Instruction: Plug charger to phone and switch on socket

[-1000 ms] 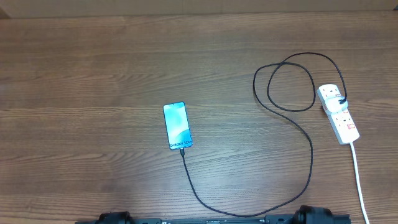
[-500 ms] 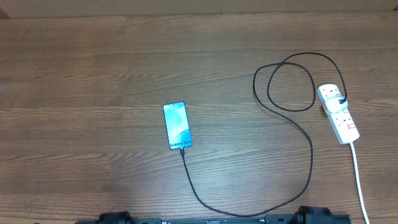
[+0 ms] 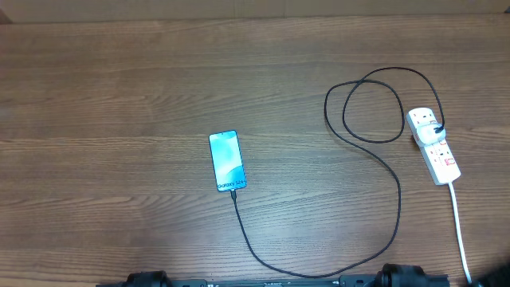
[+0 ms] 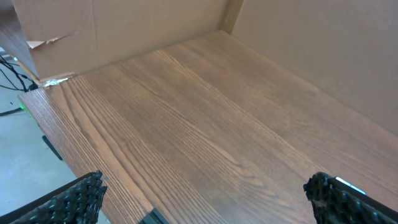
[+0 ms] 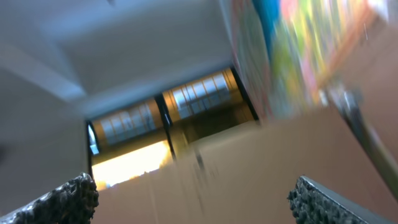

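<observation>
The phone (image 3: 227,161) lies flat mid-table, its light-blue screen up. The charger (image 3: 399,199), a thin black cable, meets the phone's near end and sweeps right. It loops once and ends at a black plug (image 3: 438,127) in the white socket (image 3: 434,147) at the right edge. A red switch (image 3: 449,162) shows on the socket. My left gripper (image 4: 205,202) is open over bare wood, with nothing between its fingers (image 4: 68,202). My right gripper (image 5: 196,202) is open too, in a blurred view tilted up at a cardboard wall and ceiling. Neither gripper's fingers appear overhead.
The socket's thick white cord (image 3: 460,231) runs toward the near edge. Cardboard walls (image 4: 124,25) stand round the far side of the table. Both arm bases (image 3: 147,279) (image 3: 402,277) sit at the near edge. A dark shape (image 3: 502,277) shows at the bottom right corner.
Phone, cable and socket have not moved. A dark shape has come into the bottom right corner of the overhead view.
</observation>
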{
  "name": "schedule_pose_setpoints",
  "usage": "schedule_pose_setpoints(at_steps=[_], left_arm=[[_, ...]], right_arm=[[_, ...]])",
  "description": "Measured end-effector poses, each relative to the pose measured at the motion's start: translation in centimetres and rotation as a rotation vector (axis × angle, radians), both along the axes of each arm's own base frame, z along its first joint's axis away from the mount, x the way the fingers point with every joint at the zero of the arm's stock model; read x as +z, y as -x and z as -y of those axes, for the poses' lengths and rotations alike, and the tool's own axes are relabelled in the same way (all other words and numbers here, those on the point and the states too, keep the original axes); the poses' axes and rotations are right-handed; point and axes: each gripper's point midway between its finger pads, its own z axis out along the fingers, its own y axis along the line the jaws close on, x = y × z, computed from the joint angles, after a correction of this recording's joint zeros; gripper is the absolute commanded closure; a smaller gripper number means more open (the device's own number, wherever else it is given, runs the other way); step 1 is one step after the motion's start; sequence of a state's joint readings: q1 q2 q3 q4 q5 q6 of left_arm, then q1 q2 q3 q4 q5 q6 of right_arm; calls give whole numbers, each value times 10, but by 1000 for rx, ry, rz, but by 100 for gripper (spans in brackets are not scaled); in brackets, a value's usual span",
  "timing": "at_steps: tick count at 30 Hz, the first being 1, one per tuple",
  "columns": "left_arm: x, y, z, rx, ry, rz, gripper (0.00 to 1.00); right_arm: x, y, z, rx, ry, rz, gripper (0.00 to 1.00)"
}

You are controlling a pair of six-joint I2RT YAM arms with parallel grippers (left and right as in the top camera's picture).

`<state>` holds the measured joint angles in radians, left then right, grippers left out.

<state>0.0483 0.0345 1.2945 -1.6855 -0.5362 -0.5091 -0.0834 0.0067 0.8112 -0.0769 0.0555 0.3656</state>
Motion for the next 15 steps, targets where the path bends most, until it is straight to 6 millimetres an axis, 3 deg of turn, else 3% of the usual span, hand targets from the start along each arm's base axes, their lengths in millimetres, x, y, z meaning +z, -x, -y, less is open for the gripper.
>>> schedule_pose_setpoints(at_steps=[3, 7, 11, 15], left_arm=[[0, 0, 0, -2, -5, -6, 0], [0, 0, 0, -3, -6, -7, 1], [0, 0, 0, -4, -8, -8, 1], [0, 0, 0, -4, -8, -8, 0]], right_arm=[[-41, -49, 4, 6, -16, -113, 0], [-99, -100, 8, 38, -70, -234, 0], [-153, -135, 12, 57, -117, -329, 0], [-203, -158, 23, 19, -170, -425, 0]])
